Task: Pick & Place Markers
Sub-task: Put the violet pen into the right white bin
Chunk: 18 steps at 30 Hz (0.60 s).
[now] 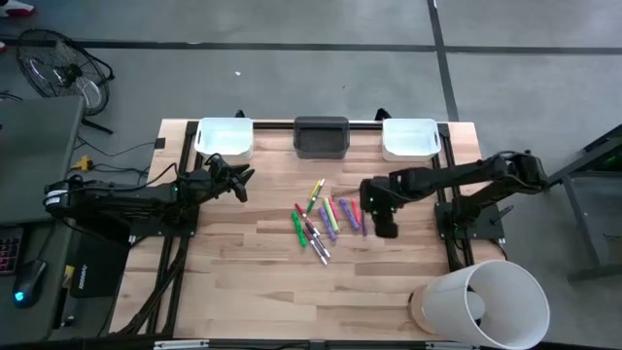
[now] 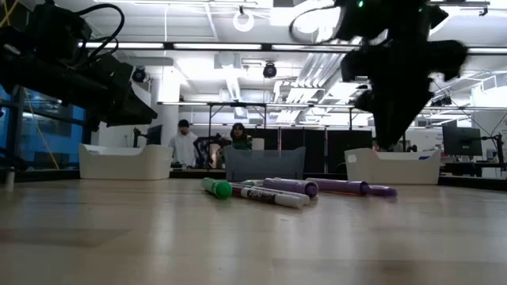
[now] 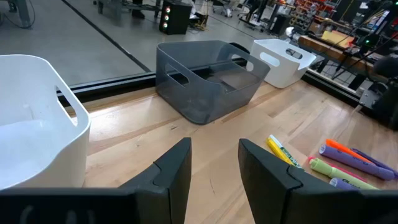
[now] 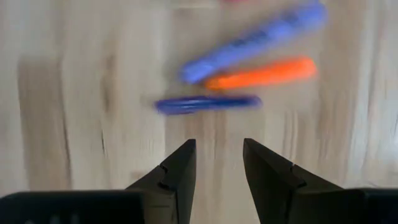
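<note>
The markers (image 1: 318, 220) lie in a loose cluster on the middle of the wooden table, in green, yellow, purple, orange and white. My right gripper (image 1: 385, 229) hangs open above the table just right of the cluster, fingers pointing down. Its wrist view shows the gripper (image 4: 217, 149) near a dark blue marker (image 4: 208, 104), an orange one (image 4: 261, 73) and a purple one (image 4: 255, 40). My left gripper (image 1: 243, 185) is open over the table left of the markers, touching nothing. Its wrist view shows the gripper (image 3: 214, 149) facing the grey bin, with a yellow marker (image 3: 283, 151) off to the side.
Three bins stand along the far edge: a white bin (image 1: 225, 138), a grey bin (image 1: 321, 136) and another white bin (image 1: 409, 138). A large white cylinder (image 1: 481, 301) lies off the table's near right corner. People stand in the room behind (image 2: 184, 142).
</note>
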Each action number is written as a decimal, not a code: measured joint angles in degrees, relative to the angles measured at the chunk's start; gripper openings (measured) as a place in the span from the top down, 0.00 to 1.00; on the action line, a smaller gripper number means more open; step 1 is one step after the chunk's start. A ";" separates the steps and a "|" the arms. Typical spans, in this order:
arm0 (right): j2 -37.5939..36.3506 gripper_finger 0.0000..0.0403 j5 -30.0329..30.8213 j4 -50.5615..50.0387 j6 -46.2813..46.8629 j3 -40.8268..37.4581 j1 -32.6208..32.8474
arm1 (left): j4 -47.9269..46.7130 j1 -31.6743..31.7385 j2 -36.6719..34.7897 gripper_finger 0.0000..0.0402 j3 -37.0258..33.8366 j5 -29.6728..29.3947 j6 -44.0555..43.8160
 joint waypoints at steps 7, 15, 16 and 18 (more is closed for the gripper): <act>0.02 0.70 0.62 4.97 -21.48 -0.96 5.12 | 0.00 0.00 -0.01 0.67 0.01 0.00 -0.02; 0.02 0.70 19.01 8.24 10.24 -0.89 7.51 | 0.00 0.00 -0.01 0.67 0.00 0.00 -0.01; 0.02 0.70 19.81 8.27 17.99 -0.87 7.35 | 0.00 0.00 -0.02 0.67 0.00 0.00 -0.01; 0.02 0.70 17.59 7.38 30.48 -0.87 6.34 | 0.00 0.00 -0.02 0.67 0.02 0.00 0.00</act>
